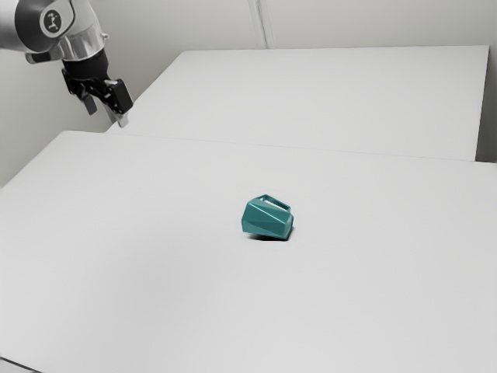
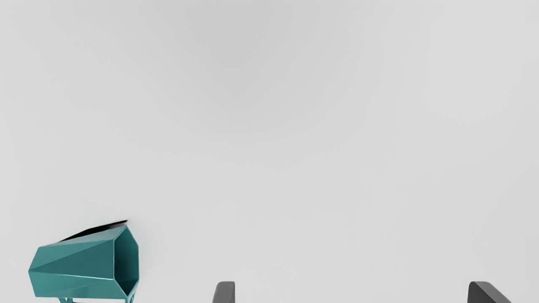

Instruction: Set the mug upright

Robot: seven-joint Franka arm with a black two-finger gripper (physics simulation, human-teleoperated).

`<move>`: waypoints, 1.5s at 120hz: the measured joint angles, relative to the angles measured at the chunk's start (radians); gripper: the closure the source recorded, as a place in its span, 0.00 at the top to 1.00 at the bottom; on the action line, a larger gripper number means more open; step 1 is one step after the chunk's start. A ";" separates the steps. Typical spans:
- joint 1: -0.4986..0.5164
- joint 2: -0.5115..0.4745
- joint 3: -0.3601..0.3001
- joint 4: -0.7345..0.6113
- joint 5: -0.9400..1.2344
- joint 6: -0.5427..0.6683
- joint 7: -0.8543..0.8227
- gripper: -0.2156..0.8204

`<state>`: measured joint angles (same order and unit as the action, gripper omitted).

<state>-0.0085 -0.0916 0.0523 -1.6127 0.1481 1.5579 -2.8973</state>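
Mug (image 1: 266,221), teal, faceted and glossy, lying on its side on a smooth white table (image 1: 155,303); black two-finger gripper (image 1: 107,111) wide open and holding nothing.
In the exterior view the mug sits a little below and right of the frame's centre, its angular teal handle (image 1: 279,203) turned upward and a thin dark shadow along its underside; the gripper hangs at the upper left, well apart from it, under the white and grey arm (image 1: 78,39); a second flat white surface (image 1: 334,93) spans the upper part of the frame; in the wrist view the grey fingertips (image 2: 225,293) stand far apart, with bare tabletop between them; the mug lies outside that gap, beyond one finger, its open mouth facing the fingers' side.
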 joint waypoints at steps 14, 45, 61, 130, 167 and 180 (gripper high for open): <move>0.007 -0.012 0.000 -0.026 -0.001 0.001 0.000 0.79; 0.009 -0.004 -0.007 -0.133 -0.014 0.044 0.000 0.79; 0.039 0.035 -0.008 -0.188 -0.151 0.099 0.000 0.79; 0.048 0.340 -0.011 -0.232 -0.761 0.405 0.000 0.79; 0.020 0.478 -0.021 -0.209 -1.003 0.482 0.000 0.79; 0.012 0.506 -0.030 -0.210 -1.051 0.492 0.000 0.79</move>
<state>0.0035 0.4143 0.0222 -1.8232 -0.9029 2.0498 -2.8973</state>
